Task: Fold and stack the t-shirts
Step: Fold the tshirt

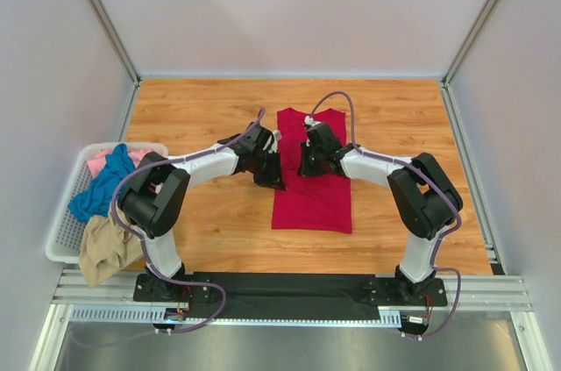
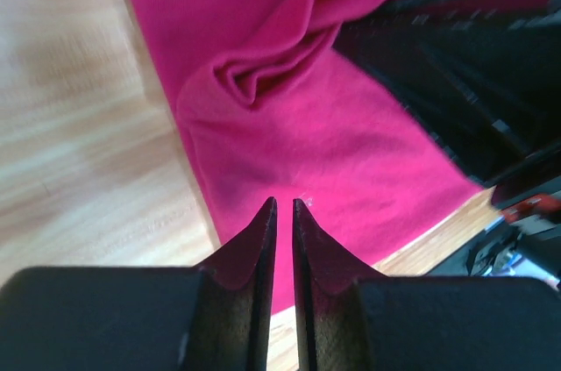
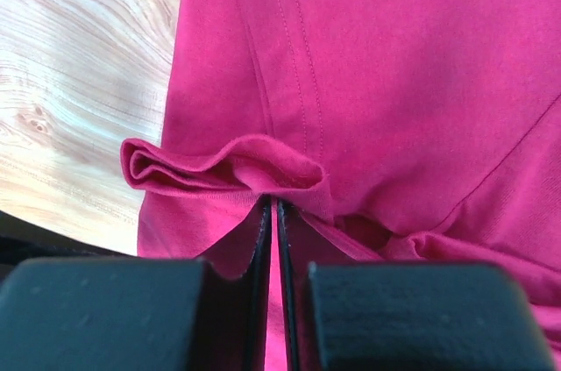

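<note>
The crimson red t-shirt point(image 1: 312, 204) lies as a narrow strip in the middle of the wooden table. My right gripper point(image 1: 308, 166) is over its upper part. In the right wrist view the gripper point(image 3: 273, 202) is shut on a bunched fold point(image 3: 219, 169) of the red t-shirt point(image 3: 394, 55). My left gripper point(image 1: 270, 180) is at the shirt's left edge. In the left wrist view the gripper point(image 2: 283, 204) is shut with nothing between the fingers, just above the red cloth point(image 2: 351, 143). The teal point(image 1: 101, 187), pink point(image 1: 99, 160) and tan point(image 1: 105, 253) t-shirts lie in the basket.
A white lattice basket point(image 1: 60, 235) stands at the table's left edge, with the tan shirt hanging over its near rim. White walls close in the table on three sides. The right arm's black wrist point(image 2: 473, 82) shows close beside the left gripper.
</note>
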`<state>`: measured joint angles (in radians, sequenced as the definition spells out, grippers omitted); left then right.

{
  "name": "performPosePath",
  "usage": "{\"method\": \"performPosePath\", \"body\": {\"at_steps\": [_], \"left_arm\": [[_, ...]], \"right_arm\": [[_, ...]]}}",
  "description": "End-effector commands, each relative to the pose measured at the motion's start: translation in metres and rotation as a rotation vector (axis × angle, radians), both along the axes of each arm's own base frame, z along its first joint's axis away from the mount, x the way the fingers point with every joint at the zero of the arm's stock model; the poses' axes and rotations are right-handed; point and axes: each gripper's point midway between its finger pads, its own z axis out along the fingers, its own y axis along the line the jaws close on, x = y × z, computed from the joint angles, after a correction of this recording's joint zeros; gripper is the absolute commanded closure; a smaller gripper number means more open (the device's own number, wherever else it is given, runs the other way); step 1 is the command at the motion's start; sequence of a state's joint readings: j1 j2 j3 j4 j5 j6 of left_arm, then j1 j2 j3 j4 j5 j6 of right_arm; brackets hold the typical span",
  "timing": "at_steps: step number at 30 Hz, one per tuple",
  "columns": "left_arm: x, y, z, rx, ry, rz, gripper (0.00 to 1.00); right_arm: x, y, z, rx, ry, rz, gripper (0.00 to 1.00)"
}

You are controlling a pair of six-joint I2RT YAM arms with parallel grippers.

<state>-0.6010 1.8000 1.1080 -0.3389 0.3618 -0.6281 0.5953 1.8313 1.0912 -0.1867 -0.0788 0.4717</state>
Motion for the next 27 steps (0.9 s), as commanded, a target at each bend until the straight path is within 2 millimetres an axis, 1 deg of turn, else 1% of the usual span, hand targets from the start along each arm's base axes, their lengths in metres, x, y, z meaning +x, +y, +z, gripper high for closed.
{"method": "performPosePath", "body": {"at_steps": [1, 6, 7, 9, 10, 11, 12, 14, 15, 16, 17, 18, 19, 21, 22, 23, 24, 25, 27], "left_arm": [[0.028, -0.013, 0.018, -0.03, -0.086, 0.021, 0.81], [0.041, -0.02, 0.012, -0.017, -0.081, 0.024, 0.81], [0.044, -0.019, 0.006, -0.005, -0.077, 0.031, 0.81], [0.051, -0.019, 0.005, 0.015, -0.084, 0.044, 0.81], [0.051, -0.017, -0.001, 0.032, -0.067, 0.045, 0.81], [0.054, -0.017, -0.001, 0.037, -0.07, 0.048, 0.81], [0.055, -0.016, -0.002, 0.043, -0.07, 0.051, 0.81], [0.059, -0.014, -0.005, 0.051, -0.069, 0.061, 0.82], [0.06, -0.012, -0.005, 0.054, -0.069, 0.067, 0.82], [0.061, -0.01, -0.005, 0.055, -0.069, 0.074, 0.82], [0.062, -0.009, -0.004, 0.054, -0.074, 0.076, 0.82], [0.063, -0.008, -0.004, 0.059, -0.075, 0.081, 0.82], [0.064, -0.005, -0.004, 0.061, -0.077, 0.087, 0.82], [0.067, -0.001, -0.004, 0.07, -0.082, 0.1, 0.82], [0.069, -0.001, -0.004, 0.07, -0.083, 0.105, 0.81], [0.069, -0.001, -0.005, 0.065, -0.082, 0.103, 0.82], [0.07, -0.001, -0.008, 0.064, -0.075, 0.105, 0.81], [0.073, -0.002, -0.007, 0.061, -0.078, 0.101, 0.82], [0.076, -0.002, -0.007, 0.062, -0.083, 0.099, 0.81]], "right_arm": [[0.014, 0.005, 0.017, -0.002, -0.065, 0.007, 0.94], [0.018, 0.009, 0.024, 0.0, -0.067, 0.019, 0.93], [0.017, 0.008, 0.025, -0.003, -0.063, 0.021, 0.93], [0.016, 0.009, 0.035, 0.005, -0.076, 0.024, 0.92], [0.014, 0.006, 0.037, -0.001, -0.071, 0.025, 0.92], [0.013, 0.004, 0.041, -0.004, -0.073, 0.02, 0.92], [0.013, 0.001, 0.051, -0.007, -0.087, 0.009, 0.91], [0.003, -0.013, 0.048, -0.044, -0.053, -0.008, 0.9], [0.0, -0.02, 0.053, -0.054, -0.057, -0.027, 0.9], [-0.005, -0.027, 0.05, -0.064, -0.039, -0.037, 0.9], [-0.006, -0.034, 0.05, -0.064, -0.037, -0.049, 0.89], [-0.015, -0.044, 0.045, -0.07, -0.026, -0.057, 0.89], [-0.015, -0.053, 0.045, -0.069, -0.026, -0.076, 0.89], [-0.021, -0.065, 0.037, -0.073, -0.007, -0.084, 0.87], [-0.018, -0.073, 0.039, -0.07, -0.017, -0.096, 0.87], [-0.018, -0.076, 0.038, -0.059, -0.013, -0.094, 0.85], [-0.018, -0.079, 0.035, -0.054, -0.012, -0.093, 0.84], [-0.013, -0.087, 0.033, -0.057, -0.014, -0.096, 0.82], [-0.009, -0.09, 0.031, -0.039, -0.02, -0.079, 0.8]]}}
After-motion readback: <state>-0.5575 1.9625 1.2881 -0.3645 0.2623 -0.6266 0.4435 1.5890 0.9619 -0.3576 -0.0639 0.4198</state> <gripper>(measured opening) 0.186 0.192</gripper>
